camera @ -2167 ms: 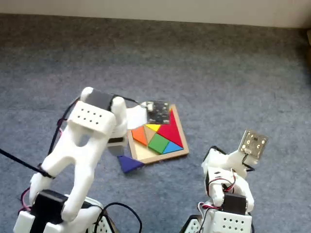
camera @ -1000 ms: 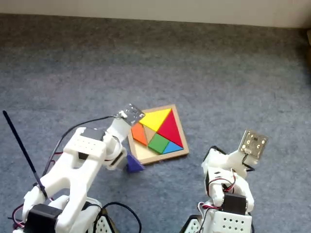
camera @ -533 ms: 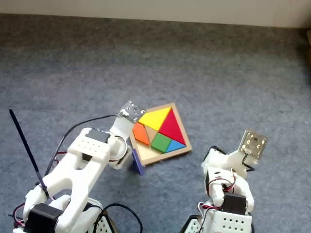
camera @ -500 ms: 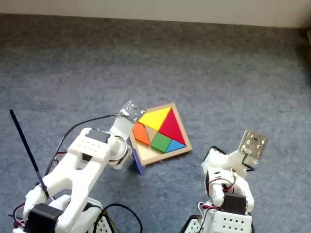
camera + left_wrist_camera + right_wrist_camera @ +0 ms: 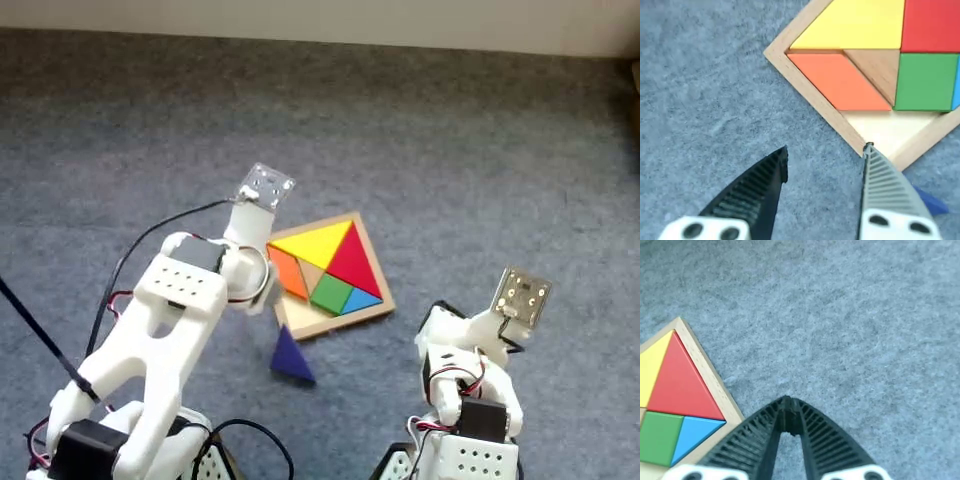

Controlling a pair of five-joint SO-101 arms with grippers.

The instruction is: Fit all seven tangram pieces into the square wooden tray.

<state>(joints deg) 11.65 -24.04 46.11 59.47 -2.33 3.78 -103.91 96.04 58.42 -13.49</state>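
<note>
Your left tool [image 5: 825,148] hangs with its jaws spread above the grey carpeted bench [image 5: 705,90], its grey fingertip [image 5: 870,152] at the rim of the square wooden tray [image 5: 807,87]. In the tray you see a yellow triangle [image 5: 860,25], a red triangle [image 5: 932,25], an orange parallelogram [image 5: 840,82], a plain wooden triangle [image 5: 877,67] and a green square [image 5: 922,82] packed together, with a bare slot [image 5: 890,130] beside them. A dark blue piece [image 5: 929,201] peeks out just beside the grey finger.

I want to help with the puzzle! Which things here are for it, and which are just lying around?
For the puzzle:
- tray
- six pieces already in it
- dark blue triangle on the carpet
- left claw, open, at the tray's corner

Just lying about:
- carpet
- right claw, shut, off to the side of the tray
</note>
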